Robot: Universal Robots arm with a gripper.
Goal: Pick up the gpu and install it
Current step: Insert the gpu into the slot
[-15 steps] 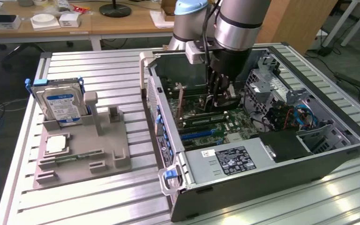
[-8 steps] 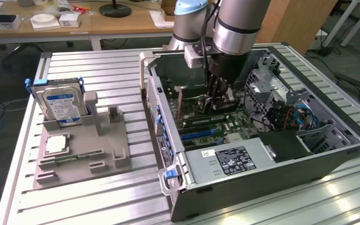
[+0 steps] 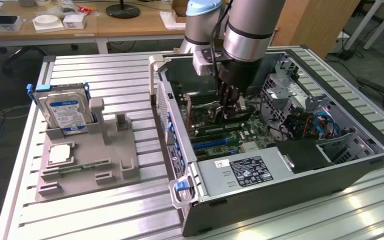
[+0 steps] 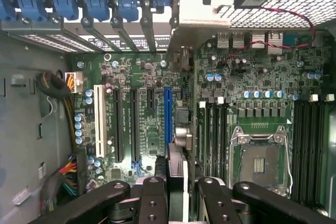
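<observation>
In the exterior view the pincer (image 3: 231, 107) reaches down into the open computer case (image 3: 352, 165) on the surface (image 3: 112, 210). It is opening around the gpu (image 3: 215, 114), a dark card upright over the motherboard. In the wrist view the card shows edge-on, thin and dark, between the fingers (image 4: 152, 203), just beside the blue slot (image 4: 168, 114).

Over the circuit board (image 3: 245, 134) the gripper (image 3: 234, 111) opening around the gpu (image 4: 177, 174) fills the frame's middle; the power supply (image 3: 242, 170) crowds lower centre; the metal cage (image 3: 291, 97) walls the right; the table (image 3: 98, 220) lies open lower left.
</observation>
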